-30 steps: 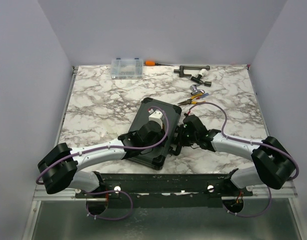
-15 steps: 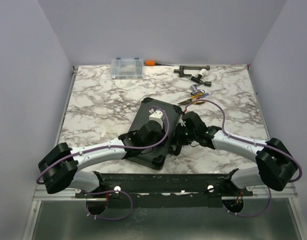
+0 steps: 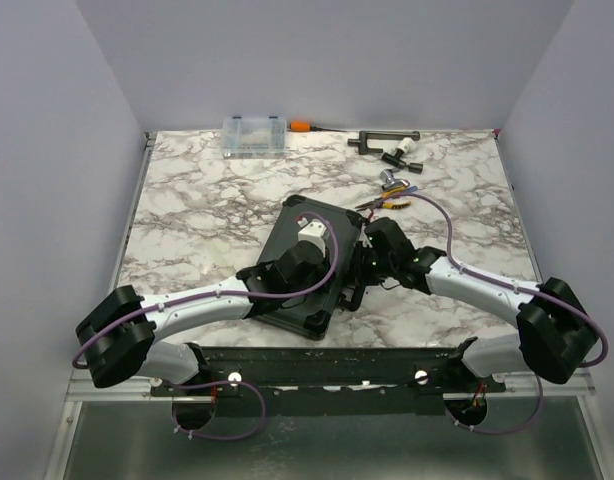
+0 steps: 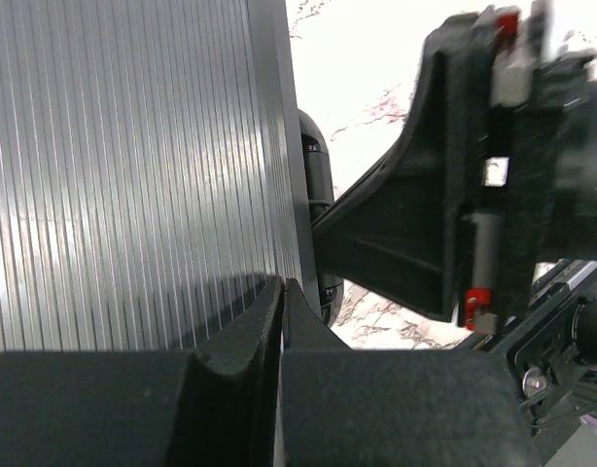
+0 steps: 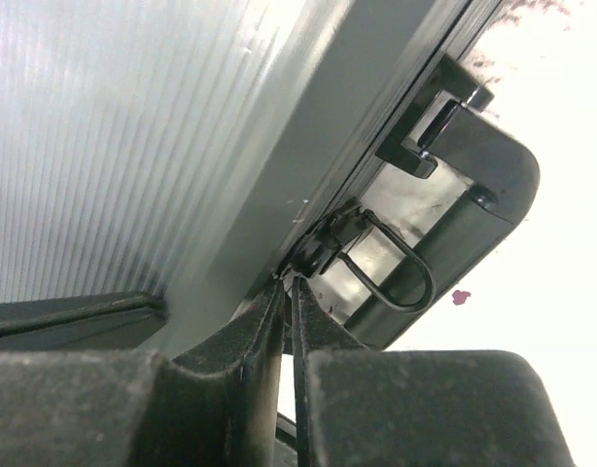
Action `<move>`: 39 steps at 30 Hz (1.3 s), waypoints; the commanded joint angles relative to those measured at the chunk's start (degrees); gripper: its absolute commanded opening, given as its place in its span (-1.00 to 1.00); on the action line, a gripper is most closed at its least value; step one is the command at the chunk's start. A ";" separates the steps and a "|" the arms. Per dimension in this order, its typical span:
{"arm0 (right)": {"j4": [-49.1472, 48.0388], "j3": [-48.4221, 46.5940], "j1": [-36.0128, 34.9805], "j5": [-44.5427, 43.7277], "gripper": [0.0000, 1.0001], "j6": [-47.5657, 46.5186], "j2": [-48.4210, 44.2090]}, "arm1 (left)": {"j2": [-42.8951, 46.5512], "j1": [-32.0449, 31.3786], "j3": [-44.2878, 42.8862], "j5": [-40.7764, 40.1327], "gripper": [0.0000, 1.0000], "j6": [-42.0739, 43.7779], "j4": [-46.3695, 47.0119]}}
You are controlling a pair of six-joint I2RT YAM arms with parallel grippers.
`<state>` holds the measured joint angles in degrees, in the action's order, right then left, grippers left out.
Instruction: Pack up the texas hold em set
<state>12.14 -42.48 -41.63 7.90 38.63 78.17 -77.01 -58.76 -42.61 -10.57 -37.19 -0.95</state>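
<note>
The black case (image 3: pixel 295 214) of the texas hold em set lies closed and slanted near the front middle of the table. Its ribbed lid (image 4: pixel 133 165) fills the left half of the left wrist view. My left gripper (image 4: pixel 282 287) is shut with nothing in it, its tips resting on the lid near the right edge (image 3: pixel 309 255). My right gripper (image 5: pixel 288 284) is at the case's right side (image 3: pixel 357 270). Its jaws stand almost together, their tips right under the pivot of the wire latch loop (image 5: pixel 396 282). The decks, chips and discs are hidden.
A clear organiser box (image 3: pixel 253 134) and an orange-handled screwdriver (image 3: pixel 302 126) lie at the back edge. A black clamp tool (image 3: pixel 385 140) is at the back right. Yellow-handled pliers (image 3: pixel 387 200) lie just beyond my right wrist.
My right wrist has risen a little at the case's right side. The left arm and the case have not moved.
</note>
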 commanded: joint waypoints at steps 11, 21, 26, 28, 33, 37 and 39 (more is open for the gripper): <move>6.49 0.85 -0.67 -20.77 0.05 3.38 -14.44 | 6.96 -0.31 -5.71 4.37 0.11 5.53 -26.74; 8.18 9.32 -0.09 -25.37 -0.14 9.69 -14.14 | 7.17 11.21 -10.80 6.83 -0.27 10.84 -29.57; 3.84 12.24 0.99 -21.71 -0.42 9.50 -11.70 | 3.30 9.63 -12.08 10.48 -0.70 12.47 -28.68; 1.25 13.05 1.37 -19.79 -0.56 9.14 -10.61 | 1.57 6.95 -12.94 10.13 -0.76 13.41 -28.43; -4.96 13.82 2.34 -15.92 -0.75 8.36 -7.17 | -2.54 5.02 -13.11 9.43 -0.86 11.34 -28.41; -11.42 15.16 4.38 -10.54 -0.95 8.29 -4.93 | -3.86 4.01 -11.26 9.68 -0.90 9.74 -27.12; -14.32 15.58 4.97 -8.67 -0.98 8.21 -4.61 | -4.31 3.51 -10.38 9.73 -0.91 9.19 -26.63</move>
<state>6.55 -28.36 -37.93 -6.44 46.94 72.49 -78.61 -54.02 -55.79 -2.20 -26.33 -26.37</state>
